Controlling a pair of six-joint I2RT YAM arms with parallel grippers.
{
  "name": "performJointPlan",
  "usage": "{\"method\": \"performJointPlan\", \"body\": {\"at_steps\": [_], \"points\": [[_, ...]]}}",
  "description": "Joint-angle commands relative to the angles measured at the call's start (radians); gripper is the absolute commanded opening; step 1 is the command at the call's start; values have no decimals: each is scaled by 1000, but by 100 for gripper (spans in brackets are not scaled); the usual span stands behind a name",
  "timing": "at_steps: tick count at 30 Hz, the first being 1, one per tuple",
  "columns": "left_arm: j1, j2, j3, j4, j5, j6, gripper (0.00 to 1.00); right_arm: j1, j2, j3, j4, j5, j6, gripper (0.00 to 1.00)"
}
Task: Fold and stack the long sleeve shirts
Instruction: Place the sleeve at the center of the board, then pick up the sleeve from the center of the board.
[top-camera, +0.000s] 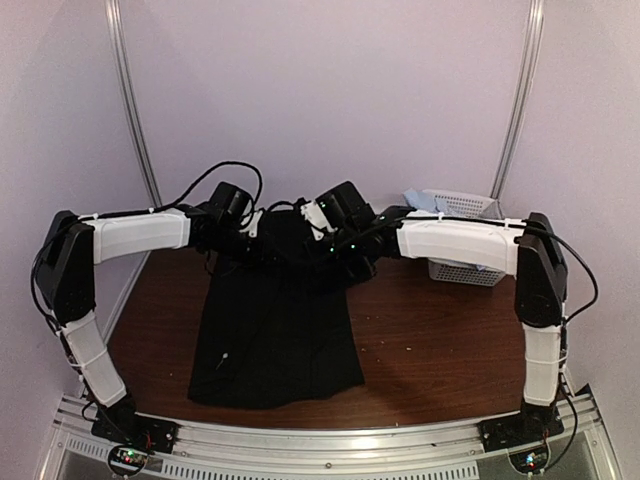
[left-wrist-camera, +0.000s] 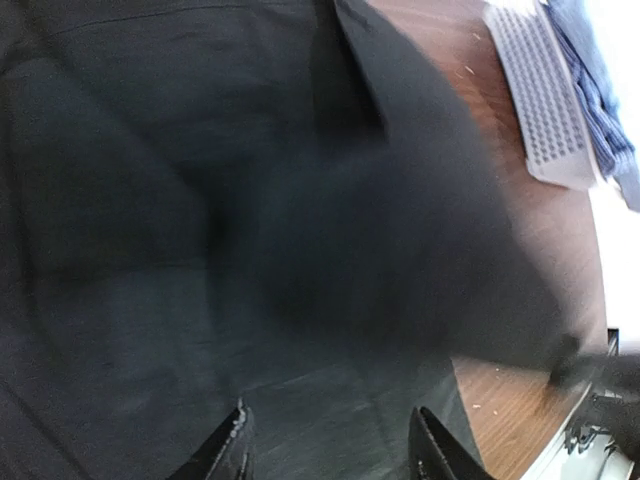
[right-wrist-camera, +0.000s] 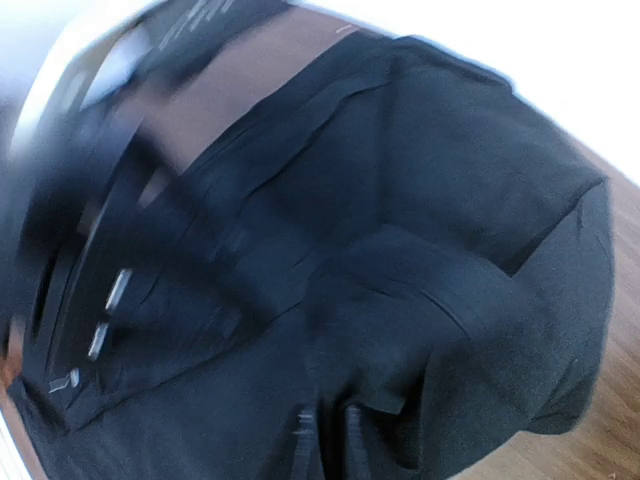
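Note:
The black shirt (top-camera: 275, 330) lies spread on the brown table, its hem toward the near edge. It fills the left wrist view (left-wrist-camera: 150, 200) and the right wrist view (right-wrist-camera: 450, 150). My left gripper (top-camera: 252, 238) is over the shirt's far left end; its fingers stand wide apart just above the cloth (left-wrist-camera: 335, 450), and it is open. My right gripper (top-camera: 325, 238) is at the far right end, fingers close together (right-wrist-camera: 327, 445) with a fold of black cloth bunched at them. A blue-and-white patterned shirt (left-wrist-camera: 600, 90) lies in the basket, with pale blue cloth (top-camera: 420, 200) beside it.
A white lattice basket (top-camera: 465, 240) stands at the back right of the table, also in the left wrist view (left-wrist-camera: 545, 100). Bare brown table (top-camera: 440, 350) lies right of the shirt. A metal rail (top-camera: 320, 440) runs along the near edge.

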Motion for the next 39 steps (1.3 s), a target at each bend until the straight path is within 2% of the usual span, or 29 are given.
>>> {"method": "performJointPlan", "body": {"at_steps": [1, 5, 7, 10, 15, 21, 28, 39], "points": [[50, -60, -51, 60, 29, -1, 55, 35, 19, -94, 0, -26, -53, 24], [54, -60, -51, 53, 23, 52, 61, 19, -37, -182, 48, -2, -11, 55], [54, -50, -43, 42, 24, 84, 63, 12, -62, -206, 57, 12, 7, 62], [54, -30, -37, 19, 5, 131, 64, 4, -79, -216, 52, 48, 28, 67], [54, -23, -48, -33, -71, 202, 66, -28, -117, -273, 68, 55, 65, 70], [32, -80, -152, -13, 2, 276, 69, -53, -198, -391, 119, 88, 79, 72], [-7, -52, -188, 29, 12, 266, 69, -81, -256, -490, 167, 93, 102, 73], [-46, 48, -130, 29, -34, 268, 67, -85, -307, -581, 188, 72, 122, 73]]}}
